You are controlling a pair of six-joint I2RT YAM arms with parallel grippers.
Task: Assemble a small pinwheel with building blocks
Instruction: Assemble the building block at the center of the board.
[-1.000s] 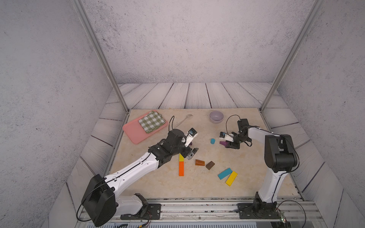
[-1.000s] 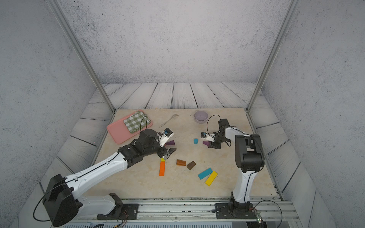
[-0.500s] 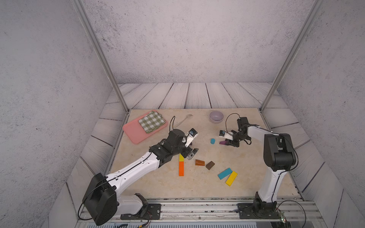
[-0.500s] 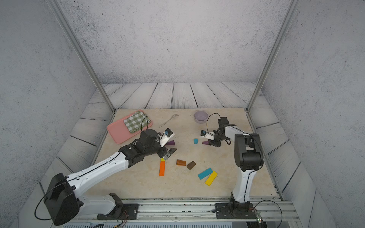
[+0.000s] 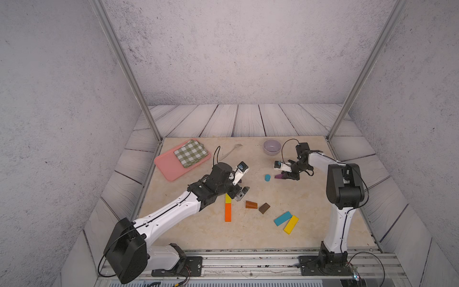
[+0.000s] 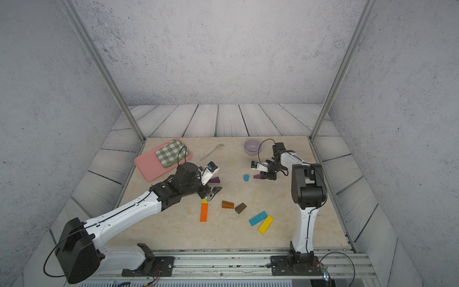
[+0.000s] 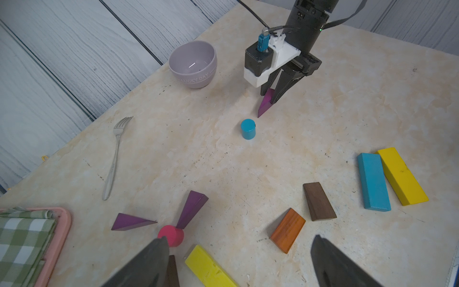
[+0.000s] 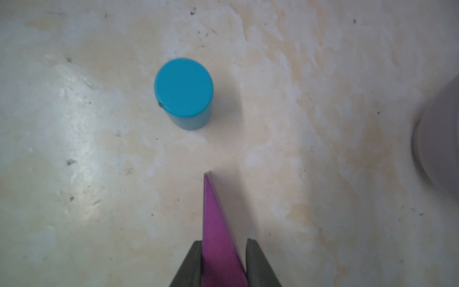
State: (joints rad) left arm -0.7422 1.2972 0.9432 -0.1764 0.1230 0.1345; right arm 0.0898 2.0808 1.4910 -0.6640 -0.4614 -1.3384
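Purple wooden wedge (image 8: 218,236) clamped in the right gripper (image 7: 269,98), thin tip toward the short blue cylinder (image 7: 248,129).
Near the bench's (image 5: 188,231) middle; pink cylinder hub (image 7: 171,234) lies beside the wide-open left gripper (image 7: 239,238).

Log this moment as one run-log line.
right gripper: shut on purple wedge | left gripper: open, empty | blue cylinder: upright, apart from wedge tip

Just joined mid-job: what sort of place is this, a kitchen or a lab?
Probably a staged robot test cell: left arm and right arm mounted on a metal rail, aluminium posts framing textured backdrop walls.
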